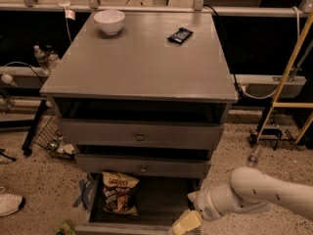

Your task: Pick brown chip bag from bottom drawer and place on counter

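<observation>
The brown chip bag lies in the left part of the open bottom drawer, tan band at the top, dark part below. My gripper is at the drawer's front right, low at the bottom edge of the view, about a bag's width to the right of the bag. The white arm reaches in from the right. The counter is the wide grey top of the cabinet above.
A white bowl stands at the counter's back left and a small black wrapped bar lies at its back right. Two knobbed drawers sit above the bottom one. A yellow ladder stands at the right, a white shoe at the left.
</observation>
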{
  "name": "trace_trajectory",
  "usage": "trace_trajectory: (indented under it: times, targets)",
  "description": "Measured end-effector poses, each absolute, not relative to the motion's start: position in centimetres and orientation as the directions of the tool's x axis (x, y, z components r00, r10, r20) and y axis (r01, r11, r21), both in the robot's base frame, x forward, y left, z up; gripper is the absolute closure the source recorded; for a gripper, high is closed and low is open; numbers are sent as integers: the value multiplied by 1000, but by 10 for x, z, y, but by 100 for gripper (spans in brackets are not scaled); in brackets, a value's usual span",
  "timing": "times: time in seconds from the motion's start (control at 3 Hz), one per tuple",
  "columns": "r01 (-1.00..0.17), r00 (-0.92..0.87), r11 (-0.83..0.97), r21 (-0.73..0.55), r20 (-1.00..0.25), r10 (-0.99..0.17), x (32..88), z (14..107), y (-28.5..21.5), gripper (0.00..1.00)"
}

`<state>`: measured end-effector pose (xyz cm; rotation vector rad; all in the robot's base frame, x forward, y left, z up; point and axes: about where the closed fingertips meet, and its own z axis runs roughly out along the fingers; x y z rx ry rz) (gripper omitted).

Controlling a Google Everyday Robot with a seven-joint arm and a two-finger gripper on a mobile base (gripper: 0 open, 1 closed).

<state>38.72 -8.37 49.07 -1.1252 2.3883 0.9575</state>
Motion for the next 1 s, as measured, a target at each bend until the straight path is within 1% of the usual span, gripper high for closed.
trace_trajectory:
  times: [0.67, 1.0]
  targets:
    - [-735, -676, 437, 518, -606, -419, 405, 384, -45, 0]
    - [-730, -679, 419, 541, -646, -349, 415, 333, -15, 0]
